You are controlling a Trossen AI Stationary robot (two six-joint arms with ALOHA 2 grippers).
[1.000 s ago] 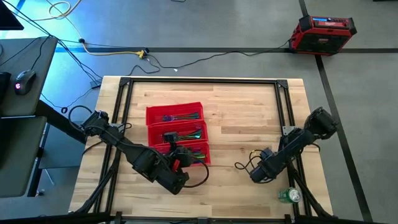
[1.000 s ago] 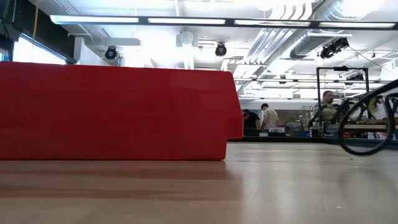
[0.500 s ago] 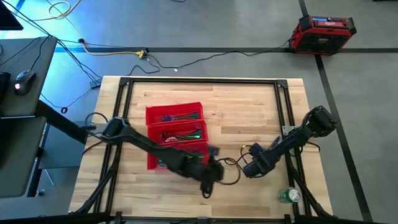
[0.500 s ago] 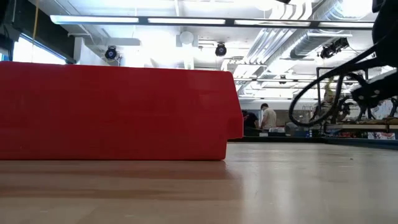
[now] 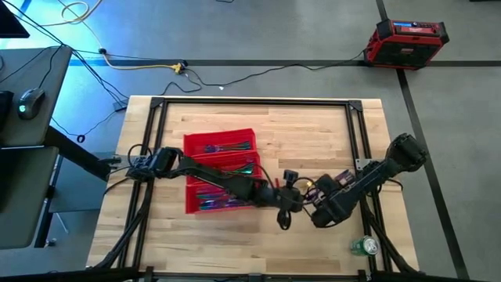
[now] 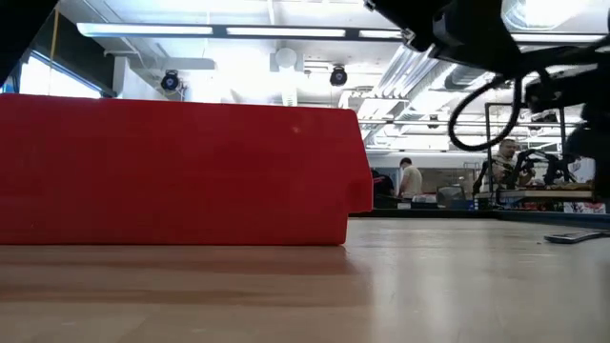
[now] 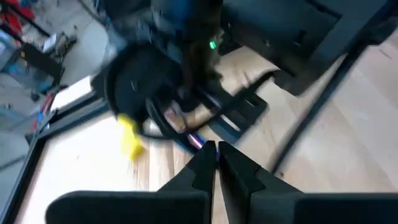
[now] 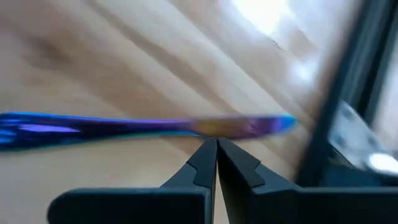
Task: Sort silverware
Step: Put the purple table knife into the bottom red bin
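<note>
The right gripper is low over the wooden table, near its front right part. Its two fingers are pressed tight together and hold nothing. Just past the fingertips lies one loose knife, shiny blue and purple. It lies flat on the wood, and its long side runs crosswise to the way the fingers point. The fingers point near one end of the knife, not at the middle.

The left gripper is close by too. The left arm reaches across from the other side, over the red tray, and its tip comes close to the right gripper. Its fingers are also squeezed together with nothing between them. In front of it I can see a small bit of purple metal and the other arm's dark parts, but they are too blurry to tell much.

I think the right arm is nearer to the knife. It would have to open its fingers first, then come down across the thin handle.

Farther back, the rest of the silverware already lies in the tray's compartments.
</note>
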